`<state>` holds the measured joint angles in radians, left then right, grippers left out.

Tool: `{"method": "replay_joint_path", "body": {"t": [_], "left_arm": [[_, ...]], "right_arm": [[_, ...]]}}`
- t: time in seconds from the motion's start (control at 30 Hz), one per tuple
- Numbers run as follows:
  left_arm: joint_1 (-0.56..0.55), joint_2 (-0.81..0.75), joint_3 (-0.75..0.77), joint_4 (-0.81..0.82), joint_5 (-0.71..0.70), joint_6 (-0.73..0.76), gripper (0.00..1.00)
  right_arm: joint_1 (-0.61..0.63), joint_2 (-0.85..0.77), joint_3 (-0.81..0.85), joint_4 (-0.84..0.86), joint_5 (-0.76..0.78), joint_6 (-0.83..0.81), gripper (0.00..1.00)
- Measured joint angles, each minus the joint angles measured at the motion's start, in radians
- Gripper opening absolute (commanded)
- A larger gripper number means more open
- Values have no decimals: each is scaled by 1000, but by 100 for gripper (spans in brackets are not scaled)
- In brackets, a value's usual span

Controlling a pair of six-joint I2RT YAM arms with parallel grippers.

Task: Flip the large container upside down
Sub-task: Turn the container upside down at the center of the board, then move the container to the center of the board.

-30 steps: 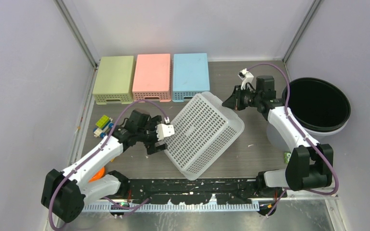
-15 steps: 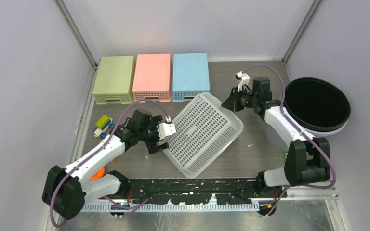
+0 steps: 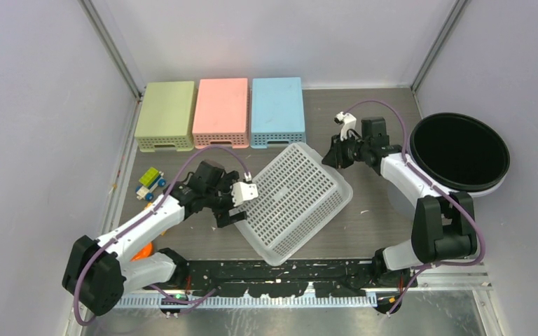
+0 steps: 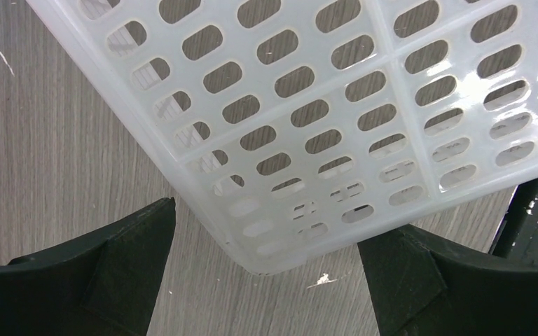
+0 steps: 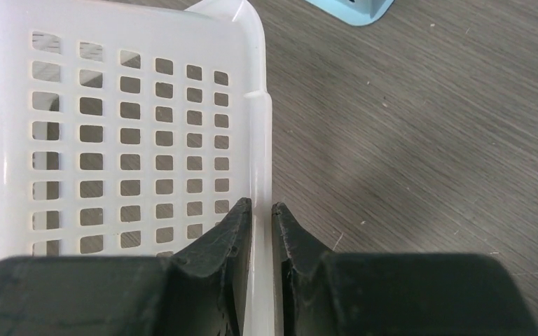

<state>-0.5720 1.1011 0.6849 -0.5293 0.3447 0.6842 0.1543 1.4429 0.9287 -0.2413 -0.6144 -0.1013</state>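
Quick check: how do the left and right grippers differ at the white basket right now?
The left gripper has its jaws wide open, while the right gripper has them nearly closed. The left gripper grips nothing, and a corner of the white basket shows between its fingers. The right gripper pinches the basket's rim. In the top view, the left gripper is at the basket's left side and the right gripper at its far corner. Both are at the basket's edge.

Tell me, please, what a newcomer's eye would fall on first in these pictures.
A large white basket full of holes lies askew in the middle of the table, the right gripper pinching its far rim and the left gripper spread wide at its near left corner. Behind it a green box, a pink box and a blue box line the far edge; a black tub sits at the right.
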Motion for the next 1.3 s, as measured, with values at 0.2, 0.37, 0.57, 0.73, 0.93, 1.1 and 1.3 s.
{"method": "replay_joint_path", "body": {"t": [0.2, 0.37, 0.57, 0.73, 0.93, 1.1, 1.3], "left_arm": [[-17, 13, 1, -6, 6, 0, 100], [-31, 26, 10, -14, 6, 0, 100], [-47, 56, 32, -25, -1, -1, 100], [-58, 71, 39, -25, -10, -5, 100], [-63, 73, 41, 6, -30, -24, 100], [-63, 76, 41, 17, -41, -29, 100], [-71, 82, 46, 35, -63, -34, 100]], "right_arm": [[3, 24, 0, -61, 27, -41, 24], [13, 51, 0, -98, 65, -60, 25], [21, 99, 13, -116, 97, -70, 25], [32, 140, 33, -132, 124, -69, 27], [56, 148, 66, -157, 129, -54, 31], [61, 146, 89, -169, 150, -51, 35], [64, 86, 124, -242, 190, -69, 48]]}}
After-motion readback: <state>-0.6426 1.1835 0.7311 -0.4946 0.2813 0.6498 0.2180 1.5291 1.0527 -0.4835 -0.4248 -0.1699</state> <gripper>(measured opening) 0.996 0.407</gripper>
